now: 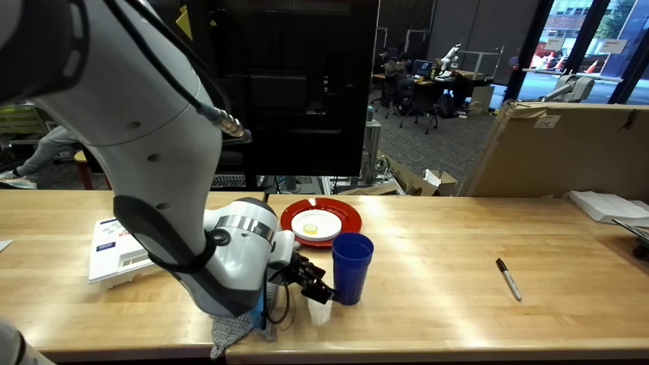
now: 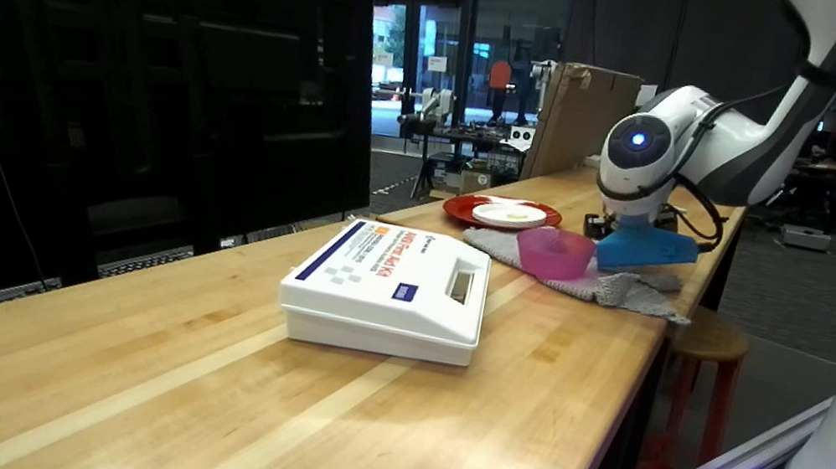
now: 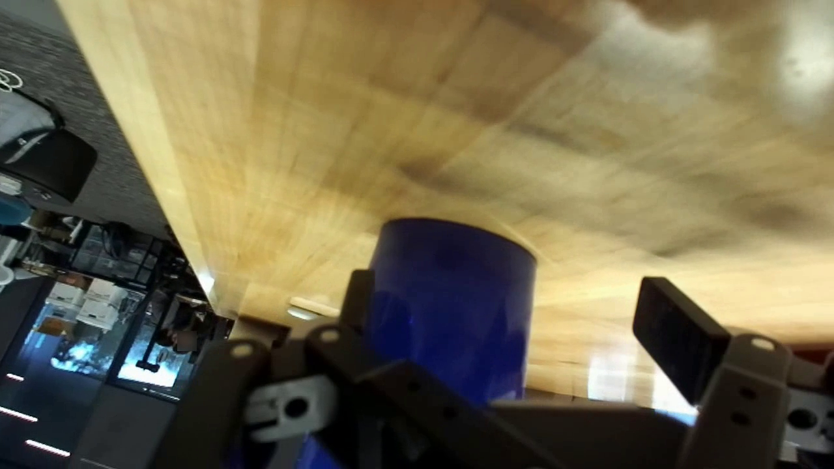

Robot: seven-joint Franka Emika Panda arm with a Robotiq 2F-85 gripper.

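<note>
My gripper (image 3: 519,319) is open in the wrist view, its two fingers wide apart. A blue cup (image 3: 449,306) stands between them, close to the left finger; whether they touch I cannot tell. A wide gap lies between the cup and the right finger. In an exterior view the cup (image 1: 351,268) stands upright on the wooden table, and the gripper (image 1: 328,286) is low beside it. The cup is hidden in the exterior view where the gripper (image 2: 602,227) shows partly behind its blue mount. A red plate (image 1: 350,215) holding a white plate (image 1: 329,228) lies behind the cup.
A pink bowl (image 2: 555,255) stands on a grey cloth (image 2: 621,292) near the gripper. A white first aid kit (image 2: 388,289) lies farther along the table. A black marker (image 1: 508,280), white papers (image 1: 611,207) and a large cardboard box (image 1: 563,149) are on the opposite side.
</note>
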